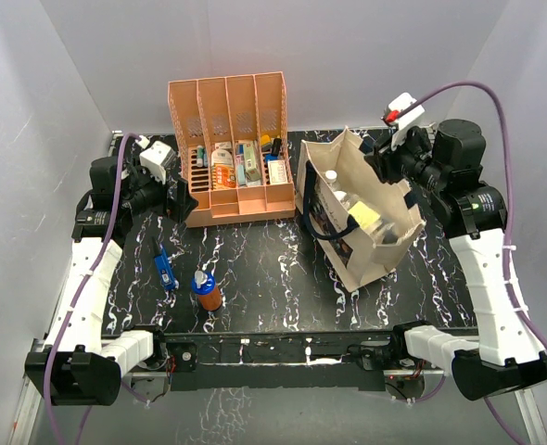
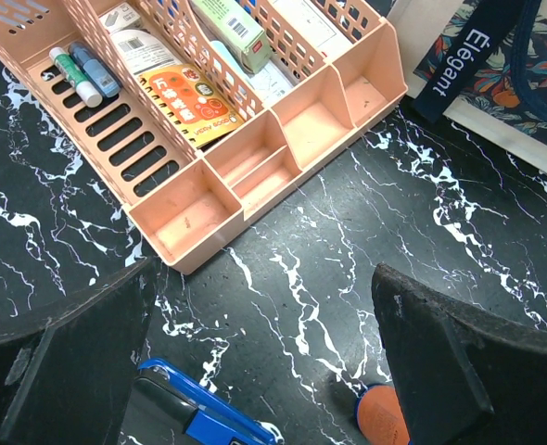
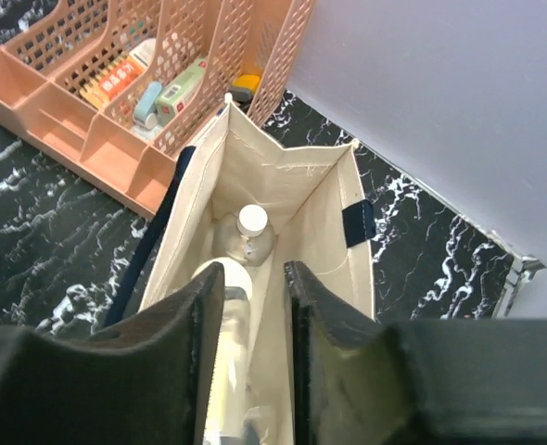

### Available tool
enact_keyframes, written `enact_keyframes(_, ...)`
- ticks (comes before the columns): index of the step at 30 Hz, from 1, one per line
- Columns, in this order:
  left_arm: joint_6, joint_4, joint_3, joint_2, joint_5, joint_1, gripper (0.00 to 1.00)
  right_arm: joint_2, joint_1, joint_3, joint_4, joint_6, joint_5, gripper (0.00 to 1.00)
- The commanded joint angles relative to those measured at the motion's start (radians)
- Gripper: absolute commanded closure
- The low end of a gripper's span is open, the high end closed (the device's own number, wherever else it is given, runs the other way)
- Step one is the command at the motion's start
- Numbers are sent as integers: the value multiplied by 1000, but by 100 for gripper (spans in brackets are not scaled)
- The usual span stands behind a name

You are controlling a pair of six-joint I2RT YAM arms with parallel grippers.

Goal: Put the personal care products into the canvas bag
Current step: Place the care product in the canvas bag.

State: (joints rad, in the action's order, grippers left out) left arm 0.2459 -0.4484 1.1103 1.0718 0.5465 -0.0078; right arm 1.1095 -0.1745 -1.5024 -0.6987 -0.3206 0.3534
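Note:
The cream canvas bag [image 1: 362,222] stands open at the right; its printed side also shows in the left wrist view [image 2: 505,93]. Inside the bag [image 3: 264,158] stand a round white-topped bottle [image 3: 253,224] and a clear bottle [image 3: 222,343] lying lengthwise. My right gripper [image 1: 387,167] hovers above the bag's mouth, its jaws [image 3: 255,371] a little apart with nothing between them. The orange-brown blue-capped bottle [image 1: 206,289] stands on the table [image 2: 385,419]. A small blue product [image 1: 165,267] lies flat left of it [image 2: 199,419]. My left gripper [image 1: 176,199] is wide open and empty [image 2: 264,371] above them.
The orange four-slot file rack [image 1: 229,153] stands at the back centre, holding small packs and pens [image 2: 176,83]. The bag's navy handle with white lettering [image 2: 451,60] hangs toward the rack. White walls close in on the black marble table [image 1: 273,269].

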Motion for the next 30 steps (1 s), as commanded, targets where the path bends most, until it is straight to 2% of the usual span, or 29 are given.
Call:
enact_keyframes(1,11,13,-14,-18,36,8,3,-15,4,9,-21,-74,60,56)
enact_keyframes(3,14,14,-15,-17,41,7,3,-33,4,27,-52,-111,47,36)
enact_keyframes(4,14,14,-14,-15,43,7,3,-40,6,34,-74,-131,37,29)
enact_keyframes(5,13,14,-13,-13,45,8,3,-48,7,37,-99,-150,23,26)
enact_keyframes(11,15,15,-15,-8,53,8,3,-120,36,107,-195,-267,-59,22)
enact_keyframes(20,2,17,-4,16,68,6,3,-31,39,142,-357,-254,28,21)
enact_keyframes(24,4,16,-3,26,71,4,3,1,38,173,-367,-237,56,17)
enact_keyframes(30,8,13,-2,37,73,-3,3,66,37,255,-325,-215,2,11)
